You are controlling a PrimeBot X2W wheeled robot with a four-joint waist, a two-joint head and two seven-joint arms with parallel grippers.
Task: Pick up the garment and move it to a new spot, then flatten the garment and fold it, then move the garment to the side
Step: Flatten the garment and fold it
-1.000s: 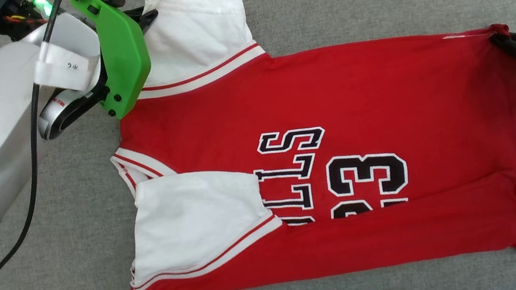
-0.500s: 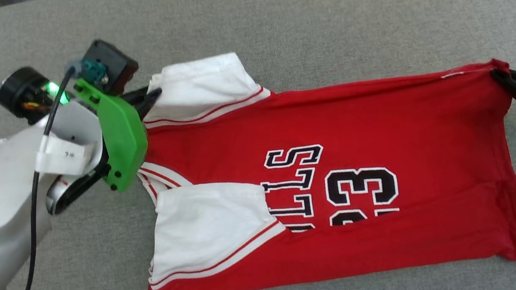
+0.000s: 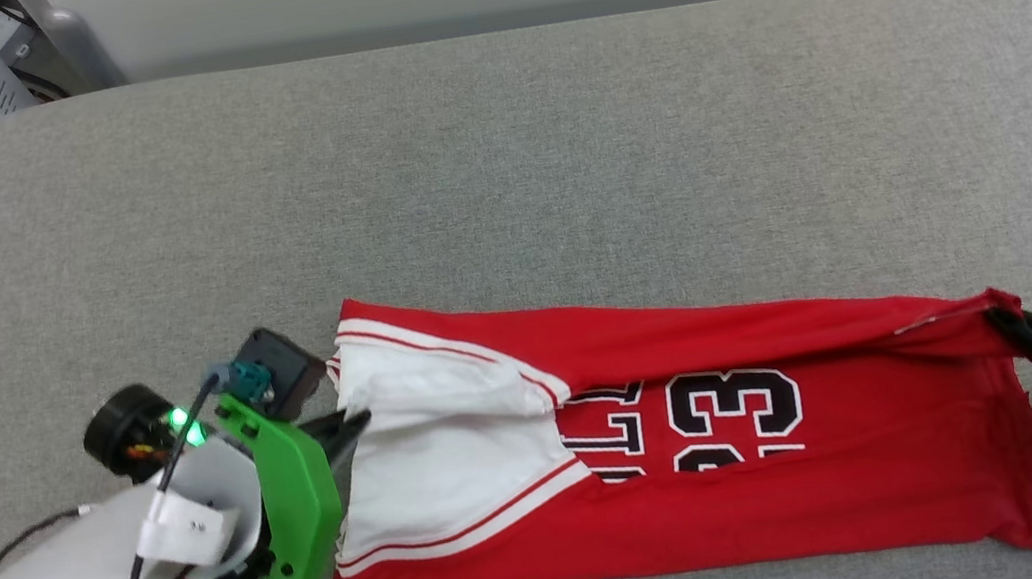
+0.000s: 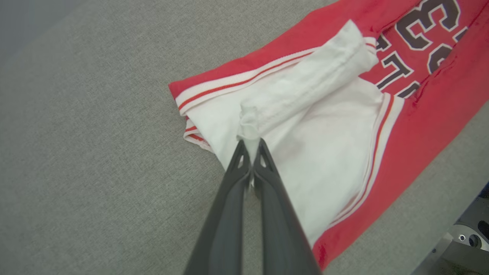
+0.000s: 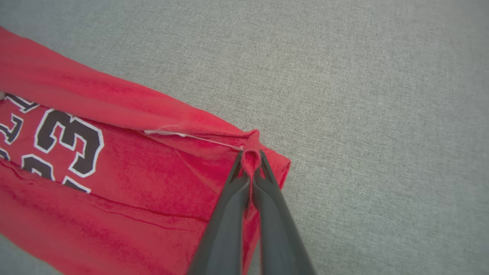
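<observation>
Garment [image 3: 707,495], a red jersey-style T-shirt with white short sleeves, red-and-white striped trim and black white-outlined "23" lettering, lies on the grey woven surface [image 3: 557,152], strung between the two claws. The left gripper [image 3: 358,423] is clenched: in the left wrist view its two long dark fingers [image 4: 238,168] meet on a bunched edge of the white short sleeve [image 4: 305,152], which spreads away beyond the tips and to their right. The right gripper [image 3: 1000,317] is likewise clamped, its tips [image 5: 250,154] pinching a small tuft of the red hem corner, with the chest number off to the left of the fingers and bare grey cloth to their right. A bright green plastic plate [image 3: 294,507] sits on the left wrist just behind that claw. Compared with half a second earlier, both claws keep the same pinches, but the far edge they hold has come over toward the near edge: the shirt now forms a narrower band, the held sleeve lies on the other one, and the letter "S" is covered by a red fold. The head camera has also tilted up.
</observation>
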